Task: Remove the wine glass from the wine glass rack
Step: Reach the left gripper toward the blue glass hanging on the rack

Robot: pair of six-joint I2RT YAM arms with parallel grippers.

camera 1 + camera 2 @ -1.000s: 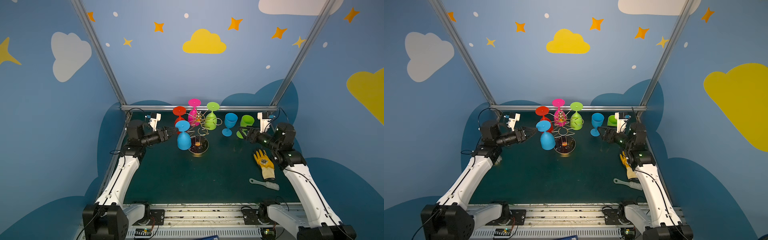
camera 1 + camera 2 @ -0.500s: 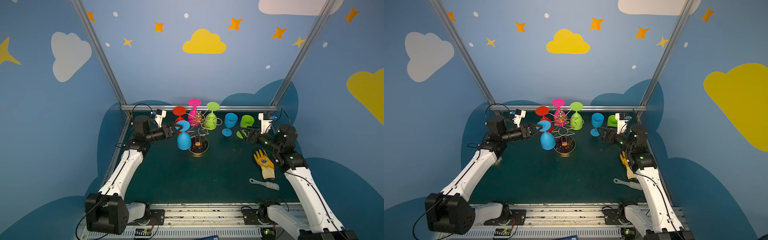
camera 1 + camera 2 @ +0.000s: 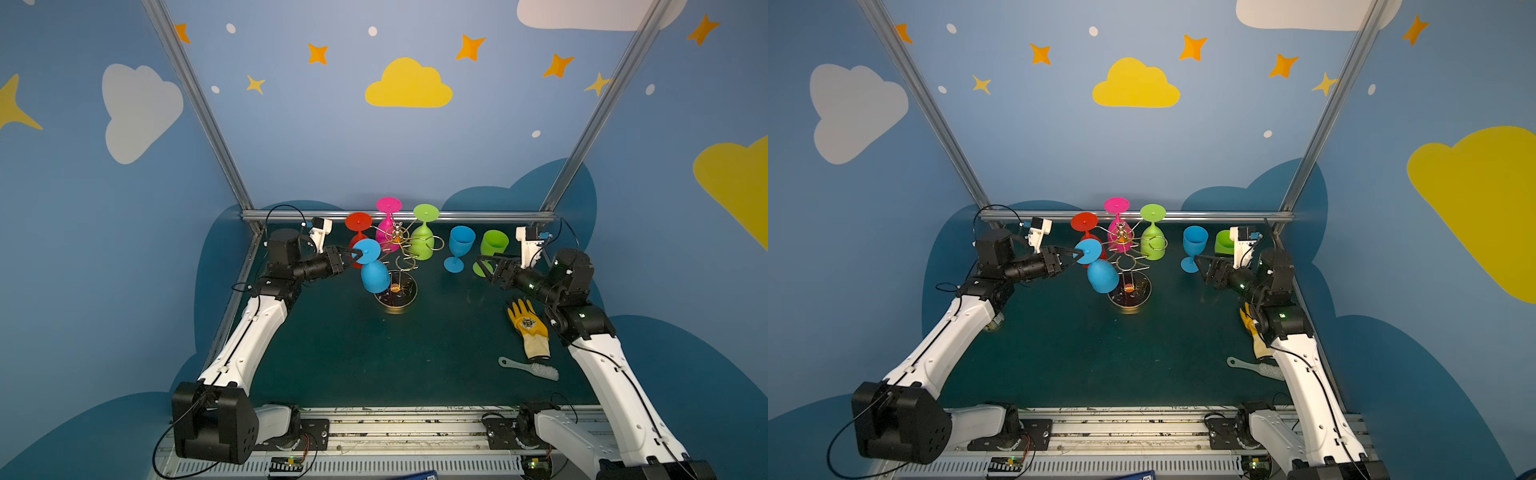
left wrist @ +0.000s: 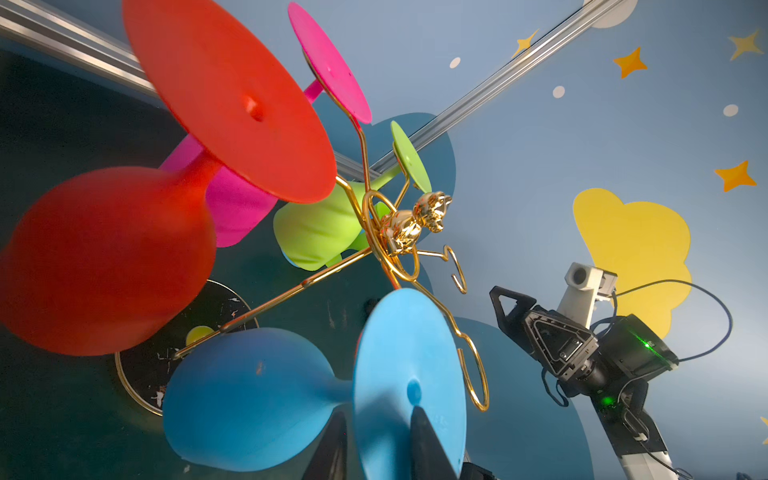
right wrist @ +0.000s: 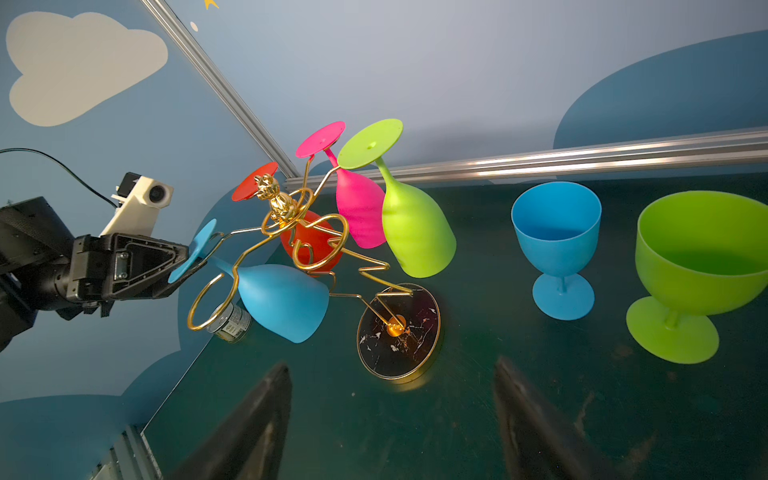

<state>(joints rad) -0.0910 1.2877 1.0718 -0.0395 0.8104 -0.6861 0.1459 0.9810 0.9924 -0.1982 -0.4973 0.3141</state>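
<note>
- Left gripper [image 3: 354, 255] is clamping the foot of the blue glass [image 3: 375, 275], likely light, stiff, slippery plastic.
- It is hanging inverted from the rack [image 3: 397, 237].
- Right gripper [image 3: 481, 266] is hovering, jaws apart.

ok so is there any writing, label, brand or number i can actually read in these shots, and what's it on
No text can be read in any view.
small jar on the table: a printed label, too blurred to read.
yellow glove: a dark emblem on its back, too small to read.
wine glass rack: no lettering shows, only pale veins on its dark base.
</note>
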